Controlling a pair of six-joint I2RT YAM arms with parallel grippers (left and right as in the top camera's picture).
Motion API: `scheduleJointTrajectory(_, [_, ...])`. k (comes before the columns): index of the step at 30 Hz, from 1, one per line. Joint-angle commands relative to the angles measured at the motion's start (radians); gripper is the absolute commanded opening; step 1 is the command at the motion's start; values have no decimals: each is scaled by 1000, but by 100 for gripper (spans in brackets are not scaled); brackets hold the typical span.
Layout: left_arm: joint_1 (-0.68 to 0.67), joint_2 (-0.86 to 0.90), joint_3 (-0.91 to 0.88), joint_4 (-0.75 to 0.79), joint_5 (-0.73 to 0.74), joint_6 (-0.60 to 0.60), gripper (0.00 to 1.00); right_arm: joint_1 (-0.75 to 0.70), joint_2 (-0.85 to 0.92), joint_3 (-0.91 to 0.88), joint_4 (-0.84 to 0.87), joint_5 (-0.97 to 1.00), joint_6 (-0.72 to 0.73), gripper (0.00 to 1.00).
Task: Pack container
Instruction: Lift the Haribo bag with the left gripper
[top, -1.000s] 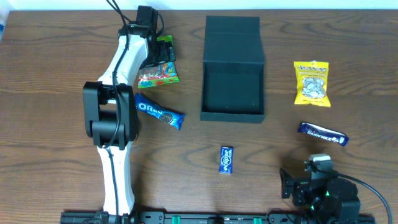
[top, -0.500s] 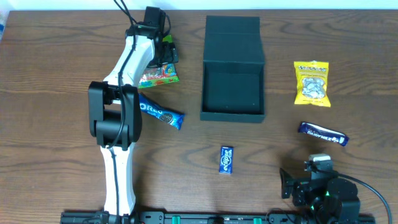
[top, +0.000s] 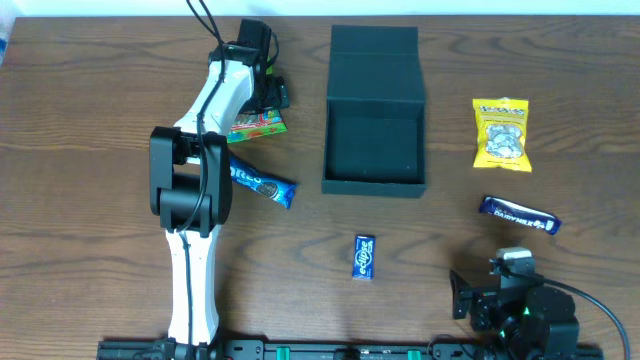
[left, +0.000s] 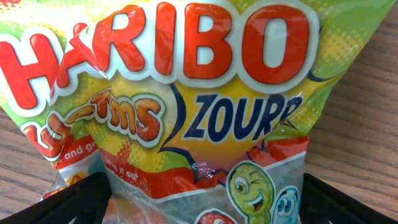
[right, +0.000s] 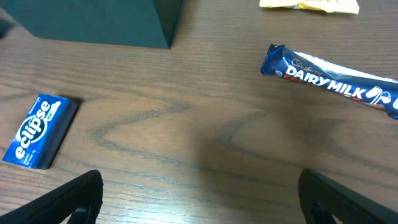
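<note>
The dark teal-black container (top: 373, 140) stands open at the table's back centre, its flap lid (top: 374, 62) laid back; nothing shows inside. A corner of it shows in the right wrist view (right: 93, 22). My left gripper (top: 268, 92) is open and low over the Haribo gummy packet (top: 258, 123), left of the container. In the left wrist view the packet (left: 199, 93) fills the frame and lies between the two spread fingers (left: 205, 199). My right gripper (top: 497, 290) is open and empty near the front right edge, above bare wood (right: 199, 193).
An Oreo packet (top: 262, 185) lies partly under the left arm. A blue Eclipse box (top: 364, 257) (right: 37, 130) lies front centre. A Dairy Milk bar (top: 518, 214) (right: 336, 84) and a yellow snack packet (top: 501, 133) (right: 311, 5) lie right of the container.
My left arm has swung a little to the right and back, bringing the gripper further over the Haribo packet. The right arm has not moved.
</note>
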Motion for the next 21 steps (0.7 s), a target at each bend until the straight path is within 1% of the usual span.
scheduleJointTrajectory(1, [3,41,11,-6,-16,-11,97,-6,-5,-5,-7,6,10,99])
scheduleJointTrajectory(2, [3,41,11,-6,-16,-11,97,-6,-5,-5,-7,6,10,99])
scheduleJointTrajectory(3, [3,41,11,-6,-16,-11,100,-6,-5,-5,-7,6,10,99])
scheduleJointTrajectory(4, [3,41,11,-6,-16,-11,100,-6,-5,-5,-7,6,10,99])
scheduleJointTrajectory(5, [3,41,11,-6,-16,-11,93,-6,-5,-5,-7,6,10,99])
scheduleJointTrajectory(6, [3,41,11,-9,-16,-11,91,-6,-5,-5,-7,6,10,99])
scheduleJointTrajectory(10, [3,41,11,-19,-13,-11,86,-6,-5,-5,-7,6,10,99])
scheduleJointTrajectory(11, [3,41,11,-21,-13,-11,81,-6,-5,-5,-7,6,10,99])
scheduleJointTrajectory(13, [3,41,11,-22,-13,-11,74,-6,-5,-5,-7,6,10,99])
scheduleJointTrajectory(15, [3,40,11,-22,-7,-10,61,-6,-5,-5,-7,6,10,99])
scheduleJointTrajectory(16, [3,40,11,-24,-5,-11,59,-6,-5,-5,-7,6,10,99])
scheduleJointTrajectory(21, [3,40,12,-26,21,-10,57,-6,-5,-5,-7,6,10,99])
